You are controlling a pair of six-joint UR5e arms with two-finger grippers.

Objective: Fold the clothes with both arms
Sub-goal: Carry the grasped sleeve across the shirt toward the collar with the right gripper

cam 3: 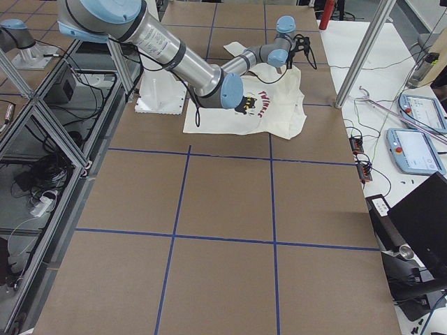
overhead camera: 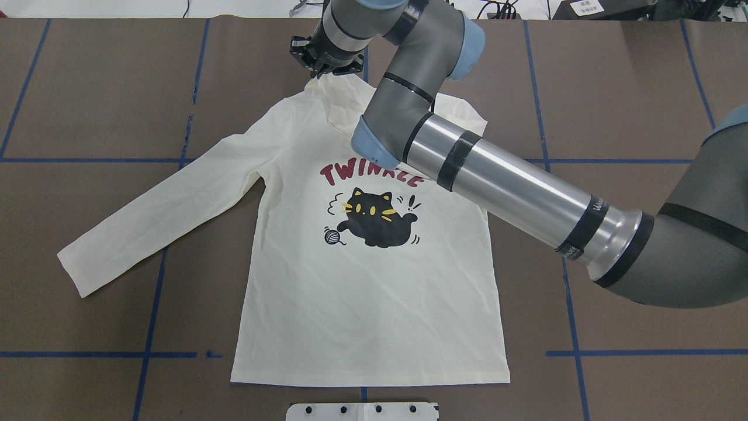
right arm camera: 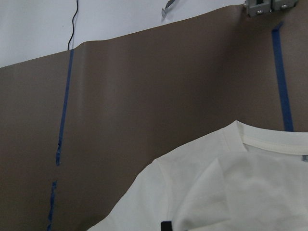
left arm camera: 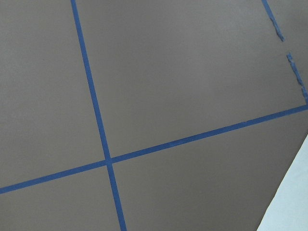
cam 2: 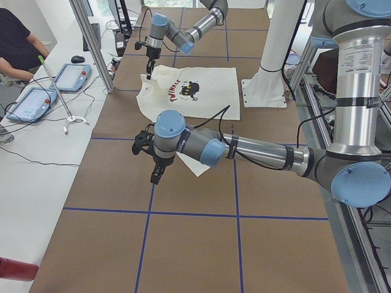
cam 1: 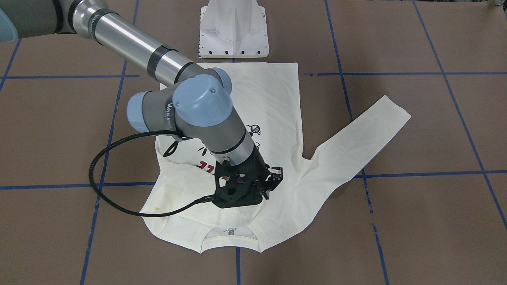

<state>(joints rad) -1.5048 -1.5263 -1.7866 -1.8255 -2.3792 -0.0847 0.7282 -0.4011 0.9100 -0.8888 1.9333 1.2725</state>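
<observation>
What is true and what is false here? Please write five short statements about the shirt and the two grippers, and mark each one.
1. The T-shirt lies with its cat print facing up. True.
2. Both sleeves are spread out flat to the sides. False: only the sleeve on the robot's left lies spread out; the other is folded in.
3. The right gripper is at the collar end of the T-shirt. True.
4. The left gripper rests on the cat print. False: it hangs over the bare table, off the body of the T-shirt.
5. The lettering above the cat is blue. False: it is red.
</observation>
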